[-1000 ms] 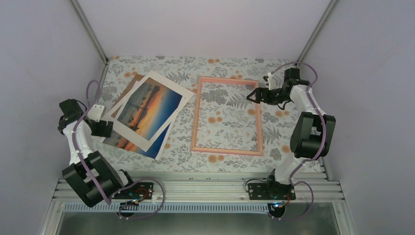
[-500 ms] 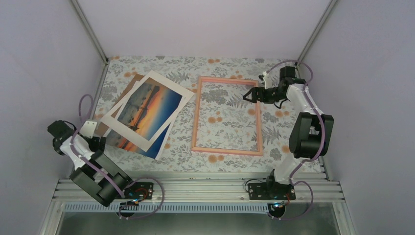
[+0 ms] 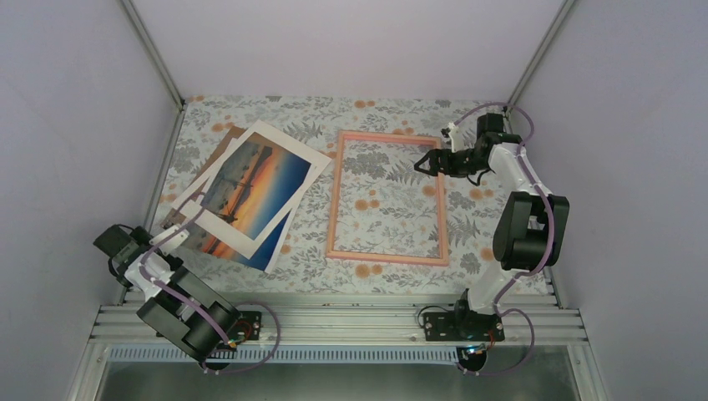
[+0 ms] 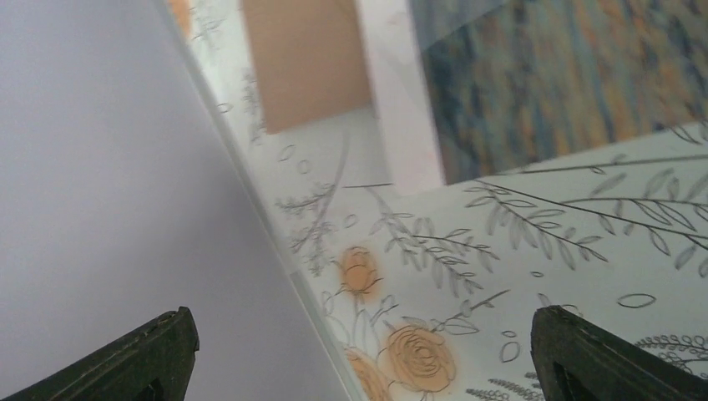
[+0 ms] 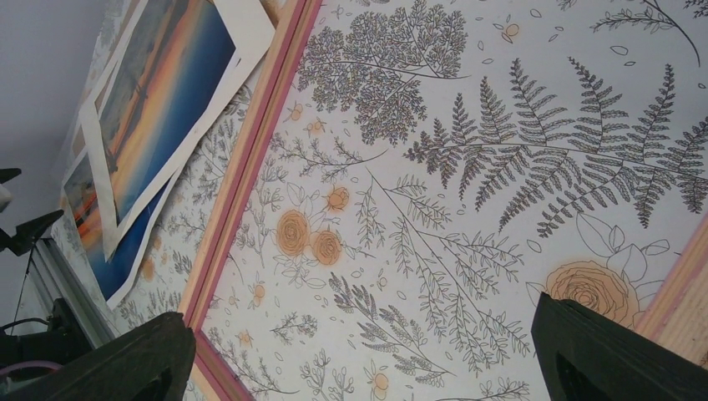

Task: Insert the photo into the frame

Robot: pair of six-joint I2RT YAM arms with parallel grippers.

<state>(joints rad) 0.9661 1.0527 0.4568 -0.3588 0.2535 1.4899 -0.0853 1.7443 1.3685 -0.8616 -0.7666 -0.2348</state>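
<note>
Left of centre in the top view, on the floral desk (image 3: 384,113), the photo (image 3: 250,180) lies flat & tilted, sunset side up, w/ a white mat (image 3: 284,209) bordering it. A brown backing board (image 4: 305,63) pokes out at the stack's upper left. More sunset print sticks out under the mat's lower edge; can't tell if it's the same sheet. The frame (image 3: 334,200) lies flat just right of the stack, desk pattern showing thru its opening.

Left arm (image 3: 154,280) sits folded low at lower left; left jaws are spread wide, nothing betw. them, aimed at the stack's near corner. Right arm (image 3: 522,219) reaches to the frame's upper right; right jaws gape too, empty, over the opening.

Handling, my guess: print is v. light, thin, bendy, glossy so slippery, & creases easily. Lying flat it gives no lip to pinch. Best hold is prob. an exposed corner or edge: lift 1 corner, then pinch near the rim, not the middle. Frame looks stiff but slight; the 2nd arm may need to steady it.
</note>
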